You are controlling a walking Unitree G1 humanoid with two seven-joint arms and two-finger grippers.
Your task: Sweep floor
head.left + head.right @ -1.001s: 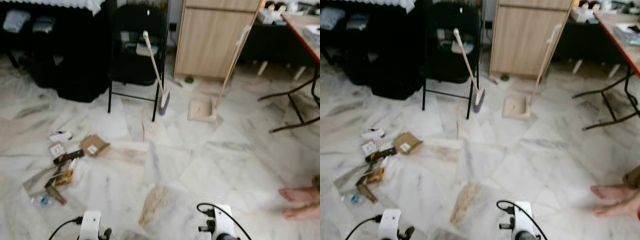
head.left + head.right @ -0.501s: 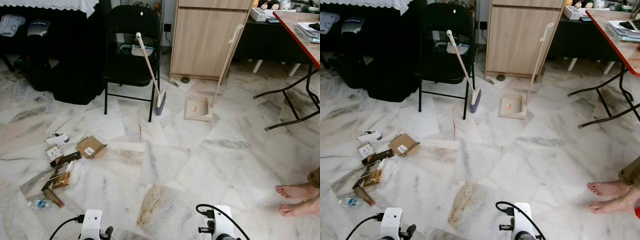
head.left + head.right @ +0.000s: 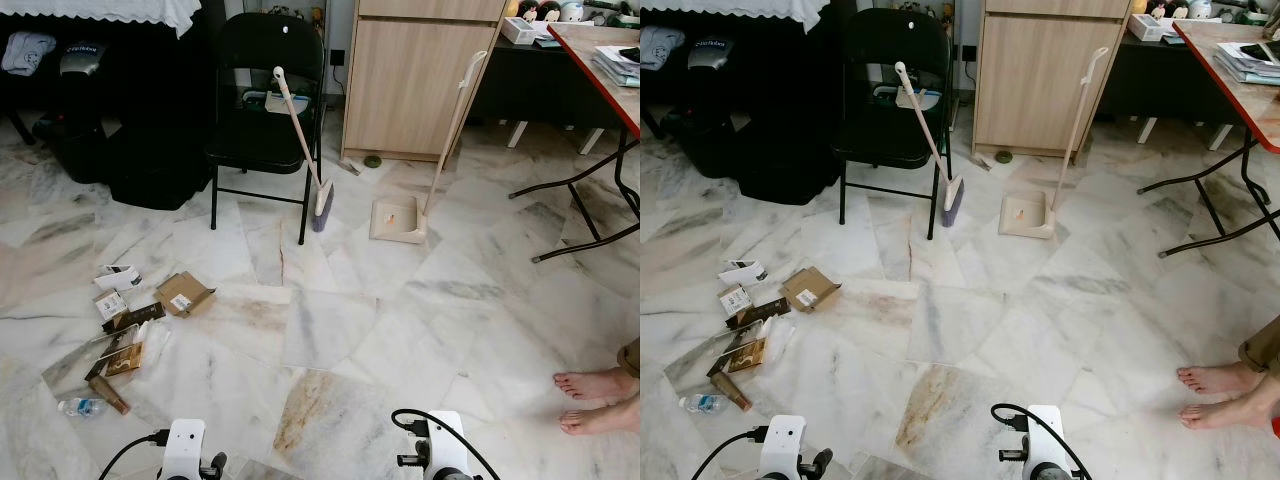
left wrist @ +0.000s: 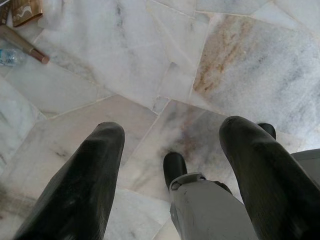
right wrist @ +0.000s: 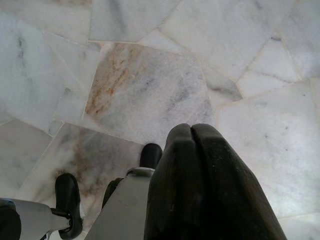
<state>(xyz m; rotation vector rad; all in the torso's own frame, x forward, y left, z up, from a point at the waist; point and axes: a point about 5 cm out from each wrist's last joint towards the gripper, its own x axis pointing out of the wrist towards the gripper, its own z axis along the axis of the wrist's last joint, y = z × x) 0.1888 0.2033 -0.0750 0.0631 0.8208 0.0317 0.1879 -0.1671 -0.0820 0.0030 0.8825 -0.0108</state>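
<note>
- Nothing looks swept yet: the litter (image 3: 125,330), made up of flattened boxes, wrappers and a small bottle, lies scattered on the marble floor (image 3: 400,320) to the robot's left.
- The broom (image 3: 303,150) leans untouched against the black chair (image 3: 265,90), with the dustpan (image 3: 398,218) just beside it by the cabinet (image 3: 420,75).
- The left gripper (image 4: 170,165) hangs with fingers apart; the right gripper (image 5: 192,165) has its fingers pressed together, holding nothing.
- Still to do: fetching the broom, gathering the litter and scooping it up.

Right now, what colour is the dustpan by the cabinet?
Beige, same as its long handle. The dustpan shows best in the left eye view.

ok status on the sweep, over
Left gripper open, right gripper shut, both empty. Broom leaning on folding chair, dustpan beside. Litter unswept.
</note>
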